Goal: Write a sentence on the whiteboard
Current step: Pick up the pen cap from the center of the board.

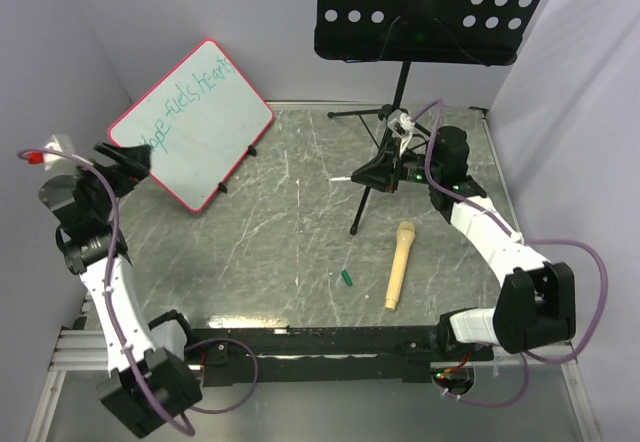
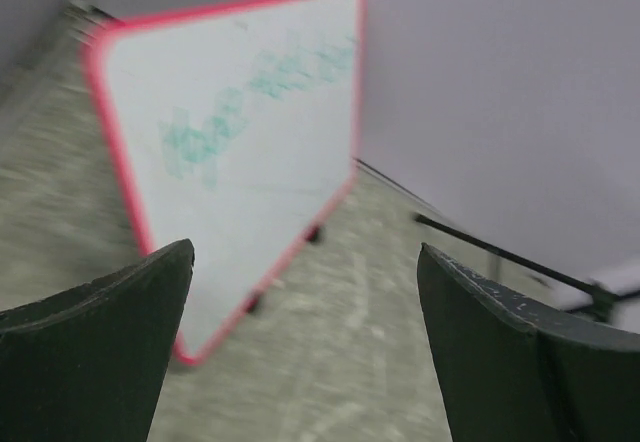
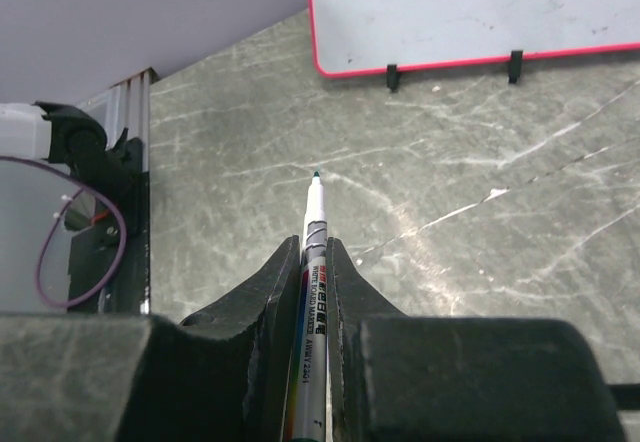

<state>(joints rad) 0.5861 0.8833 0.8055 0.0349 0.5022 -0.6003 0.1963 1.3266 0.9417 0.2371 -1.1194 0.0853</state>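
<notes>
The left gripper [image 2: 305, 282], jaws apart, faces the whiteboard [image 1: 195, 127]; the right gripper [image 3: 315, 252], jaws clamped on a marker [image 3: 314, 207], hangs above the worktop [image 3: 450, 162].

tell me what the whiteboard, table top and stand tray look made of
Whiteboard: smooth white panel, likely coated board, pink-red plastic-looking frame. Table top: grey, white-veined, marble-look; stone or laminate. Stand tray: matte black perforated sheet, probably metal.

Overhead view looking down from behind, wrist views low, close, all sharing whiteboard [image 1: 210, 152]

Glossy whiteboard [image 1: 215, 142], matt stone-look table [image 1: 300, 212]
</notes>
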